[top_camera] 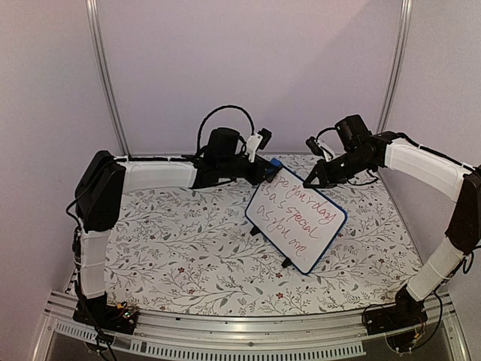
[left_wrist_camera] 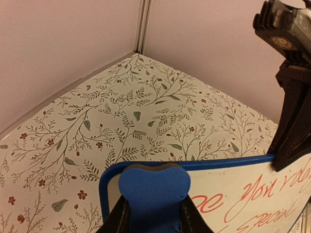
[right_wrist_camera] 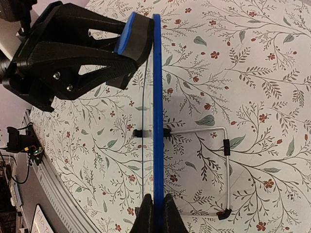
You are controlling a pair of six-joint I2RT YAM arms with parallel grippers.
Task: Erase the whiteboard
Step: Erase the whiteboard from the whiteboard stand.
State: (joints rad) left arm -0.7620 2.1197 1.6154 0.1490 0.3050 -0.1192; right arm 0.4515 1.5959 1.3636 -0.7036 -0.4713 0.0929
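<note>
A desk [top_camera: 188, 248] covered in a white cloth printed with grey leaves and small red flowers fills the floor of the pale-walled booth. Two black-and-white arms reach in from its near edge and meet over its far right part.

Between them is the whiteboard [top_camera: 295, 219], a small rectangular white board with a dark blue rounded-corner frame. It sits right of the desk's centre, turned diagonally, with its face tilted up toward the overhead camera. Reddish cursive handwriting covers the face. The right fingers [right_wrist_camera: 145, 217] are pressed together on the frame's edge at the board's far top side, pinching it. From the right wrist the board shows edge-on as a thin blue line.

The left fingers [left_wrist_camera: 119, 219] pinch a small blue eraser block [left_wrist_camera: 154, 191] with a dark pad. The pad lies against the written face at the board's far upper corner.

A bent grey wire stand [right_wrist_camera: 221, 145] with black clips juts from the board's back, and two small black feet [top_camera: 287, 263] show along its lower-left edge.
</note>
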